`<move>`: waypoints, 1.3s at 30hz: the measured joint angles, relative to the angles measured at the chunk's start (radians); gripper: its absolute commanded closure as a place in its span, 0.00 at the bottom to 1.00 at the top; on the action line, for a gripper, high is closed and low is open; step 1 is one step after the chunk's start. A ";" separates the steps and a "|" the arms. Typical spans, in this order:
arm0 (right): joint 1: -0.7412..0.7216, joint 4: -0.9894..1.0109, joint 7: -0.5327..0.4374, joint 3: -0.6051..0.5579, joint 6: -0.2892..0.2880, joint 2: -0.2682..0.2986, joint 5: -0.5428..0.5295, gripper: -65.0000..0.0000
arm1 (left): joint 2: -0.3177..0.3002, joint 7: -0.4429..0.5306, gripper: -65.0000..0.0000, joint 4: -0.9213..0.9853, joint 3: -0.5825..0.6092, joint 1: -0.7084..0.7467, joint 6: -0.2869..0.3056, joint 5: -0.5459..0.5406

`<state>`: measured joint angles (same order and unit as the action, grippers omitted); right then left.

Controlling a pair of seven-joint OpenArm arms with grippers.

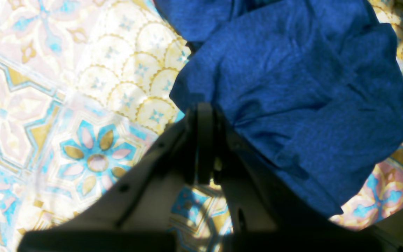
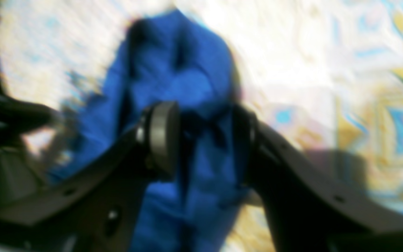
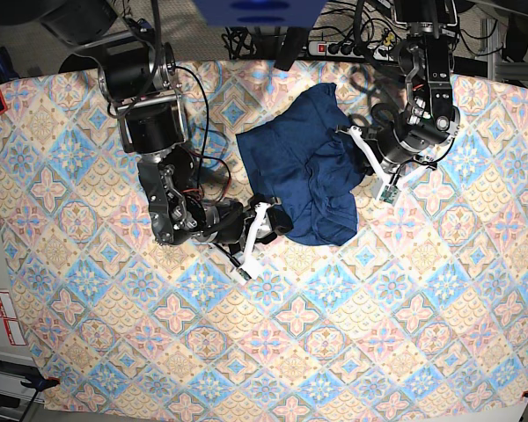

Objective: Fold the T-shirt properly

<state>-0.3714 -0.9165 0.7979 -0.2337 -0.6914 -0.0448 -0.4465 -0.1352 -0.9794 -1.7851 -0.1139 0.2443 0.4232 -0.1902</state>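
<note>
ok so from where I'm standing this fold has a long way to go. The shirt (image 3: 282,158) is a bunched navy heap around the middle of the patterned cloth (image 3: 405,325), nearer the robot's side than the far edge at the bottom of the overhead view, and well in from every corner. There's creased fabric all over, one narrow end pokes out toward the cloth's far edge, another bit sticks up toward the robot's base, and I can't see a squared-off side or a neat stack anywhere. Some of it does lie over itself, but I can't tell if that's a fold on purpose or just a crumple. So imo nothing counts as properly done: it still needs spreading flat, sleeves in, sides in, then halving. The left claw (image 1: 202,115) is pressed together at the shirt's edge, and I can't tell if there's a pinch of fabric in it. The right claw (image 2: 203,140) is spread over the bunched part with cloth between its fingers, not clamped on it as far as I can see. As for brands, I can't read any on the shirt or the arms. There's a red and white grid thing (image 3: 2,305) at the left edge, no legible writing on it either.
</note>
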 measured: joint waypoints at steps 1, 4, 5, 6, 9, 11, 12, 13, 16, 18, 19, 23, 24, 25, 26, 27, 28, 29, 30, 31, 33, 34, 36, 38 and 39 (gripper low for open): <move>0.000 0.000 -0.002 0.000 0.000 -0.002 -0.029 0.62 | 0.000 0.000 1.00 0.000 0.000 0.000 0.000 0.000; 0.000 0.000 -0.002 0.000 0.000 -0.004 -0.055 0.62 | 0.000 0.000 1.00 0.000 0.000 0.000 0.000 0.000; 0.000 0.002 -0.002 0.000 0.001 -0.004 -0.049 0.62 | 0.000 0.000 1.00 0.000 0.000 0.000 0.000 0.000; 0.000 0.003 -0.003 -0.002 0.000 -0.003 -0.042 0.62 | 0.000 0.000 1.00 0.000 0.000 0.000 0.000 0.000; 0.000 0.004 -0.006 -0.002 0.000 -0.003 -0.001 0.62 | 0.000 0.000 1.00 0.000 0.000 0.000 0.000 0.000; 0.000 0.005 -0.021 -0.002 0.000 -0.005 0.034 0.62 | 0.000 0.000 1.00 0.000 0.000 0.000 0.000 0.000; 0.000 0.006 -0.038 -0.002 0.000 -0.005 0.049 0.62 | 0.000 0.000 1.00 0.000 0.000 0.000 0.000 0.000; 0.000 0.006 -0.047 -0.002 0.000 -0.006 0.059 0.62 | 0.000 0.000 1.00 0.000 0.000 0.000 0.000 0.000; 0.000 0.006 -0.055 -0.002 0.001 -0.005 0.099 0.62 | 0.000 0.000 1.00 0.000 0.000 0.000 0.000 0.000; 0.001 0.007 -0.055 -0.002 0.000 -0.005 0.103 0.62 | 0.000 0.000 1.00 0.000 0.000 0.000 0.000 0.000; 0.001 0.007 -0.055 -0.002 0.000 -0.005 0.103 0.62 | 0.000 0.000 1.00 0.000 0.001 0.000 0.000 0.000; 0.001 0.007 -0.055 -0.005 0.000 -0.005 0.103 0.62 | 0.000 0.000 1.00 0.000 0.001 0.000 0.000 0.000; 0.001 0.007 -0.055 -0.008 0.000 -0.005 0.103 0.62 | 0.000 0.000 1.00 0.000 0.001 0.000 0.000 0.000; 0.001 0.007 -0.055 -0.008 0.000 -0.005 0.103 0.62 | 0.000 0.000 1.00 0.000 0.001 0.000 0.000 0.000; 0.002 0.007 -0.055 -0.008 0.000 -0.005 0.103 0.62 | 0.000 0.000 1.00 0.000 0.001 0.000 0.000 0.000; 0.003 0.007 -0.055 -0.008 0.000 -0.005 0.103 0.62 | 0.000 0.000 1.00 0.000 0.001 0.000 0.000 0.000; 0.003 0.007 -0.054 -0.008 0.000 -0.005 0.103 0.62 | 0.000 0.000 1.00 0.000 0.001 0.000 0.000 0.000; 0.004 0.007 -0.054 -0.008 0.000 -0.005 0.103 0.62 | 0.000 0.000 1.00 0.000 0.001 0.000 0.000 0.000; 0.005 0.007 -0.054 -0.008 0.000 -0.005 0.103 0.62 | 0.000 0.000 1.00 0.000 0.001 0.000 0.000 0.000; 0.007 0.007 -0.055 -0.008 0.000 -0.005 0.103 0.62 | 0.000 0.000 1.00 0.000 0.001 0.000 0.000 0.000; 0.013 0.007 -0.054 -0.008 0.000 -0.005 0.103 0.62 | 0.000 0.000 1.00 0.000 0.001 0.000 0.000 0.000; 0.018 0.007 -0.054 -0.008 0.000 -0.005 0.102 0.62 | 0.000 0.000 1.00 0.000 0.001 0.000 0.000 0.000; 0.023 0.007 -0.053 -0.008 0.000 -0.005 0.103 0.62 | 0.000 0.000 1.00 0.000 0.001 0.000 0.000 0.000; 0.022 0.008 -0.054 -0.009 0.000 -0.005 0.103 0.62 | 0.000 0.000 1.00 0.000 0.001 0.000 0.000 0.000; 0.021 0.008 -0.054 -0.009 0.000 -0.005 0.103 0.62 | 0.000 0.000 1.00 0.000 0.001 0.000 0.000 0.000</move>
<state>-0.3500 -0.9089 0.7441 -0.2424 -0.6910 -0.0502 -0.3439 -0.1352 -0.9791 -1.7851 -0.1127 0.2443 0.4232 -0.1902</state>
